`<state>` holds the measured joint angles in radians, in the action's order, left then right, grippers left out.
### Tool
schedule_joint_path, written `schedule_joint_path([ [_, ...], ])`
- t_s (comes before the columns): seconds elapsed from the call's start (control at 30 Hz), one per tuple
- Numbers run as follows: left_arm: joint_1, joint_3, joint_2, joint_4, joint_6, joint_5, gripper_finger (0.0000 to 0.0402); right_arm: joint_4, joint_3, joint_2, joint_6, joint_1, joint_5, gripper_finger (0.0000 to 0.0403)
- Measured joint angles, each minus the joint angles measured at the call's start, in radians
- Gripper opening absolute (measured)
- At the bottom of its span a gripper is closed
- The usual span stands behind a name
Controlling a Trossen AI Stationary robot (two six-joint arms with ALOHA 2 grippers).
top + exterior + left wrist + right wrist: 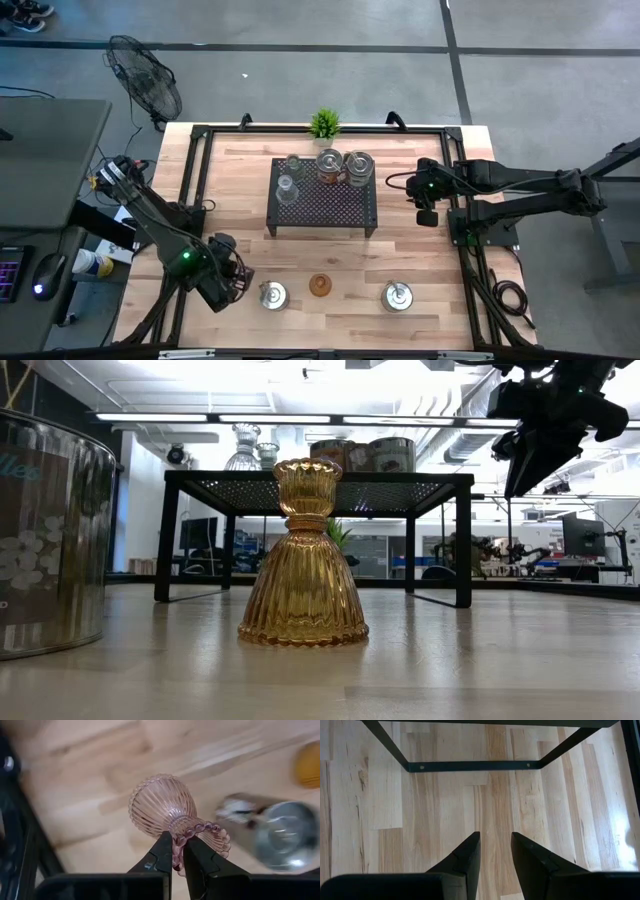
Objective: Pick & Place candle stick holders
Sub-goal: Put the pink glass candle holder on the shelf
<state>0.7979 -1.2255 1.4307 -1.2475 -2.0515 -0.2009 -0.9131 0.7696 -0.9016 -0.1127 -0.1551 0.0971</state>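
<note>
Nearest the low camera, at far left: silver tin holder (45, 535) with white flower print, standing on the wooden table (330, 265). Just beyond, centre: amber ribbed glass holder (303, 555), upright on its flared base. From above, left to right along the near edge: left gripper (232, 283) over the table's near-left corner, fingers (161, 855) clenched on the beaded rim of a pink ribbed glass holder (165, 807), held tilted on its side above the wood; then a silver holder (272, 294), the amber one, and another silver holder (397, 295), all well apart in a row. Farther back, centre: black perforated rack (322, 203) carrying two clear glass holders (289, 178) on its left part and two silver tins (343, 167) touching side by side at its back right. Behind the rack, small green plant (324, 124) at the table's far edge. Right of the rack: right gripper (428, 212), raised above bare wood, fingers (465, 857) parted and empty, near the rack's right legs.
</note>
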Motion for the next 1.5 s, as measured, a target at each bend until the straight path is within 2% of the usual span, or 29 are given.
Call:
schedule_joint_path([
  [0.2,-0.055,-0.115,-0.001,-0.029,0.142,-0.126,0.0015,0.000,0.000,0.000,0.000,0.000,0.000,0.0101],
  [0.47,-0.246,-0.266,-0.002,-0.027,0.477,-0.116,0.0015,0.000,0.000,0.000,0.000,0.000,0.000,0.0101],
  [0.63,-0.351,-0.343,-0.002,-0.014,0.658,-0.089,0.0015,0.000,0.000,0.000,0.000,0.000,0.000,0.0101],
  [0.8,-0.449,-0.367,-0.002,0.053,0.804,-0.047,0.0015,0.000,0.000,0.000,0.000,0.000,0.000,0.0101],
  [1.13,-0.672,-0.367,0.061,0.215,1.099,0.125,0.0015,0.000,0.000,0.000,-0.001,0.000,0.000,0.0101],
  [1.5,-0.867,-0.367,0.095,0.259,1.273,0.214,0.0015,0.000,0.000,0.000,-0.007,0.000,0.000,0.0101],
])
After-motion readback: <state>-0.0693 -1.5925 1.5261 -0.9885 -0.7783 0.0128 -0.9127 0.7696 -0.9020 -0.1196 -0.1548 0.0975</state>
